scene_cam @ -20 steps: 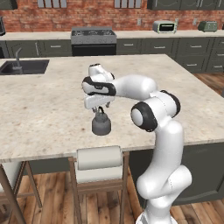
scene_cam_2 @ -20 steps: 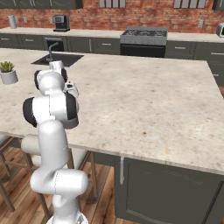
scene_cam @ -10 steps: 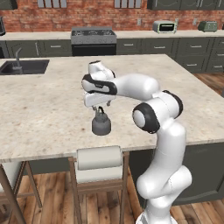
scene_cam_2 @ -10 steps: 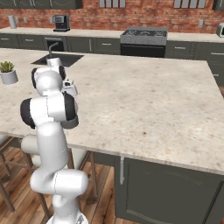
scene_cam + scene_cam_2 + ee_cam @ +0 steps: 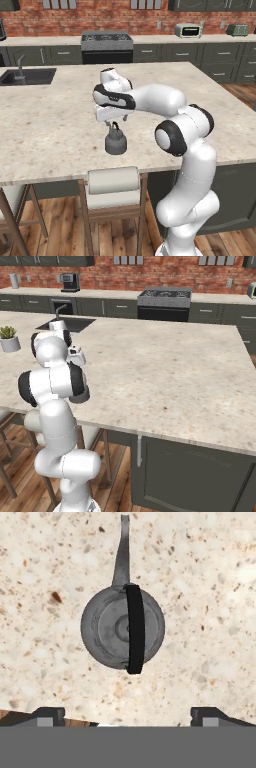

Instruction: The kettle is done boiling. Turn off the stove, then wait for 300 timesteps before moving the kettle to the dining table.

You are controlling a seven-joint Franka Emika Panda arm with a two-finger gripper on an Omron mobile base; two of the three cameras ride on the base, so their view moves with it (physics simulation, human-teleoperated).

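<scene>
Left base view, left to right: sink (image 5: 26, 76) set in the desk (image 5: 45, 125) at far left; kettle (image 5: 115, 143) upright on the speckled top near the front edge, above a stool (image 5: 112, 186). Tool (image 5: 114, 120) hangs right over the kettle, jaws spread wide, holding nothing, clear of the arched handle. Stove (image 5: 107, 46) against the back brick wall, well apart from the kettle; toaster oven (image 5: 188, 31) on the wall counter to its right. Hand view: kettle (image 5: 123, 628) seen from above, dark handle across the lid, spout pointing up-frame, fingertips (image 5: 47, 716) apart at the bottom, not touching it.
</scene>
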